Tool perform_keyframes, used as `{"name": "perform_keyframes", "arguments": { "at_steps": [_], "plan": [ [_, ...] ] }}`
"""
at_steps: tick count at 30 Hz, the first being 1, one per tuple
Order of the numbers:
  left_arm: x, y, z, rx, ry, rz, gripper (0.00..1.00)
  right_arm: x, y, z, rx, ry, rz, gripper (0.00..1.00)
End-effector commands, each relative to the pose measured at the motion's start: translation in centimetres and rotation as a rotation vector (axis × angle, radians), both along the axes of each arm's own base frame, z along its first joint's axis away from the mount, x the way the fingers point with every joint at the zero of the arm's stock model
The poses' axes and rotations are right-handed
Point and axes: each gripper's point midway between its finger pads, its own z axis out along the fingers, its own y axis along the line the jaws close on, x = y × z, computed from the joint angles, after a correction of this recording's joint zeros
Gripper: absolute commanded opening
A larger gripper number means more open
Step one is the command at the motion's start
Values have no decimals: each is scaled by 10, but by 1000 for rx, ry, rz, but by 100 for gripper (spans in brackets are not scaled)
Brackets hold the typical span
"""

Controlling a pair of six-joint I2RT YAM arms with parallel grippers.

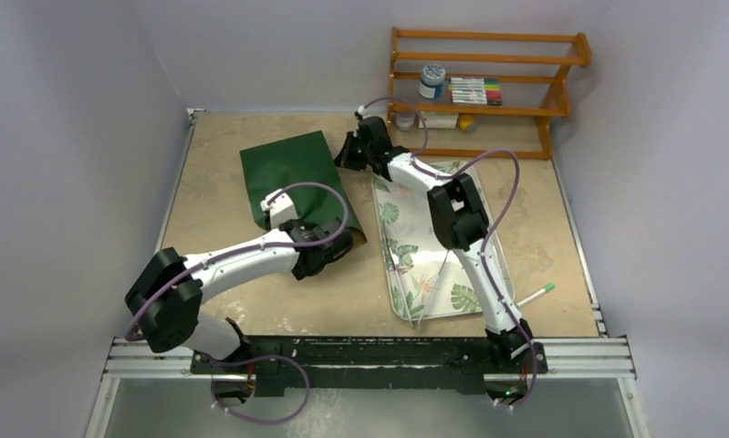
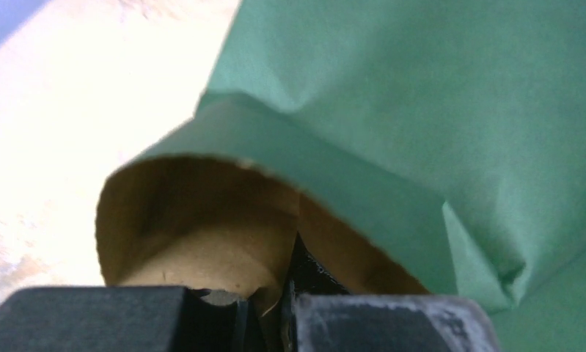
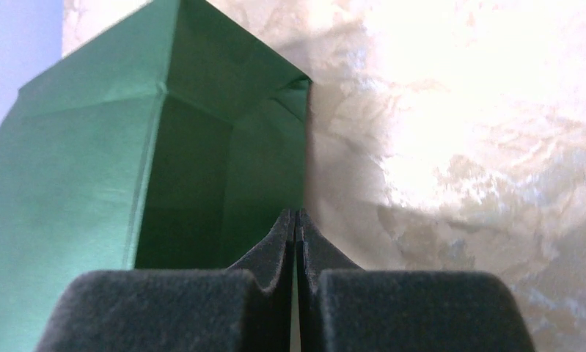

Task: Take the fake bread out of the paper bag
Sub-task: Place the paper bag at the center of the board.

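Observation:
The dark green paper bag [image 1: 292, 173] lies flat on the table, its brown-lined mouth at the near right. My left gripper [image 1: 346, 240] is at that mouth. In the left wrist view its jaws [image 2: 271, 312] are shut on the brown inner rim of the bag [image 2: 422, 110], and the mouth gapes a little. My right gripper [image 1: 349, 151] is at the bag's far right corner. In the right wrist view it [image 3: 297, 220] is shut, with the bag's folded bottom edge [image 3: 70, 169] running into its tips. No fake bread shows; the inside of the bag is dark.
A leaf-patterned tray [image 1: 399, 265] lies right of the bag, under the right arm. A wooden shelf [image 1: 488, 109] with a jar and markers stands at the back right. A white pen with a green tip [image 1: 536, 294] lies near the tray's right side.

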Motion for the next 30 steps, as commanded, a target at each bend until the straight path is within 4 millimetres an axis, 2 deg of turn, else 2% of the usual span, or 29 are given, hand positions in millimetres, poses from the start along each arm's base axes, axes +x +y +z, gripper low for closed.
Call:
{"name": "perform_keyframes", "arguments": {
  "at_steps": [1, 5, 9, 11, 16, 20, 25, 27, 30],
  "plan": [
    [-8, -30, -20, -127, 36, -42, 8, 19, 13, 54, 50, -133, 46, 0],
    [-10, -51, -11, -146, 19, -90, 25, 30, 6, 66, 49, -173, 27, 0],
    [-9, -68, 12, -157, -11, -129, 27, 35, -2, 77, 26, -220, 12, 1],
    [-9, -75, 21, -178, -26, -141, 32, 35, -3, 82, 21, -236, 15, 3],
    [-10, -91, 48, -233, -79, -167, 32, 31, -6, 88, 8, -250, 32, 6],
    [-15, -107, 73, -290, -125, -203, 32, 25, -8, 78, -12, -214, 44, 7],
    [-32, -123, 90, -361, -166, -241, 32, 19, -12, 68, -23, -195, 42, 8],
    [-35, -122, 96, -367, -192, -238, 32, 21, -13, 64, -28, -195, 35, 8],
    [-32, -106, 105, -323, -249, -202, 32, 19, -3, 57, -10, -182, 55, 7]
  ]
}}
